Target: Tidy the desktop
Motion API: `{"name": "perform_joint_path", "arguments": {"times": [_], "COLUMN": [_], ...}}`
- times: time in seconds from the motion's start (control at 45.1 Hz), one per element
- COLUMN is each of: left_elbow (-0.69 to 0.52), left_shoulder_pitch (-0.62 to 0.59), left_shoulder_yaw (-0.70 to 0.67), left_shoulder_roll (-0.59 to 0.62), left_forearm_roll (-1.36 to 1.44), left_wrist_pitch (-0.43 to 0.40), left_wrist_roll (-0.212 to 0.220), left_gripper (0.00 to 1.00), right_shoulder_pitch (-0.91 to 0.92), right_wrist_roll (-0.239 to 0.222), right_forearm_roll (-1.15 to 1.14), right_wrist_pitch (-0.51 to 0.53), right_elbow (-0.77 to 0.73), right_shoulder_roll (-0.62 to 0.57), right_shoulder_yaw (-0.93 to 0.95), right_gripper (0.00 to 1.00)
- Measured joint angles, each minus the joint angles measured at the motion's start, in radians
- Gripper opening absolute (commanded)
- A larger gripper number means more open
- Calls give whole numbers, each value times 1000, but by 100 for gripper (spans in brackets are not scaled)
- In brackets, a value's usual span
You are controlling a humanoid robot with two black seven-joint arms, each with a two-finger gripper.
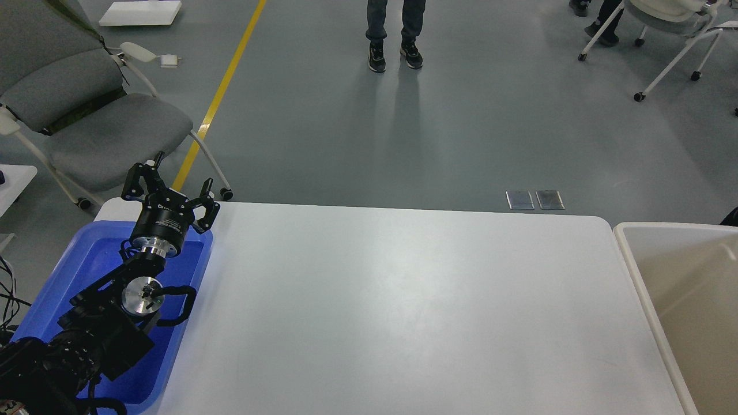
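The desktop [403, 300] is a large white tabletop with rounded corners, and its surface shows nothing lying on it. My left arm comes in from the lower left and lies over the blue tray [86, 259]. My left gripper [174, 180] is open and empty, held above the tray's far right corner with its fingers pointing away from me. My right gripper is out of view.
A beige bin [634, 253] stands against the desktop's right edge. A small dark shape [731, 217] shows at the right frame edge above it. Beyond the table are a grey chair [98, 127], a person's legs [395, 34] and a white wheeled chair [674, 34].
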Motion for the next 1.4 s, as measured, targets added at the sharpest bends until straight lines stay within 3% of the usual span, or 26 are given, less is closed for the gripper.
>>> {"name": "perform_joint_path", "arguments": {"times": [0.044, 0.377, 0.843, 1.109, 1.264, 1.397], "left_elbow": [0, 0, 0, 0, 0, 0], "left_shoulder_pitch": [0, 0, 0, 0, 0, 0], "left_shoulder_yaw": [0, 0, 0, 0, 0, 0], "left_shoulder_roll": [0, 0, 0, 1, 1, 1], "left_forearm_roll": [0, 0, 0, 0, 0, 0], "left_wrist_pitch": [0, 0, 0, 0, 0, 0], "left_wrist_roll": [0, 0, 0, 0, 0, 0], "left_gripper": [100, 100, 100, 100, 100, 100], "right_shoulder_pitch": [0, 17, 68, 117, 130, 90], "right_wrist_roll": [0, 1, 0, 0, 2, 9], "right_forearm_roll": [0, 1, 1, 48, 96, 109], "right_wrist_pitch": [-5, -72, -81, 8, 72, 100], "right_elbow": [-1, -2, 0, 10, 154, 404], "right_shoulder_roll": [0, 2, 4, -27, -121, -215], "right_shoulder_yaw": [-1, -1, -16, 45, 137, 312], "right_gripper": [100, 100, 100, 100, 100, 100]}}
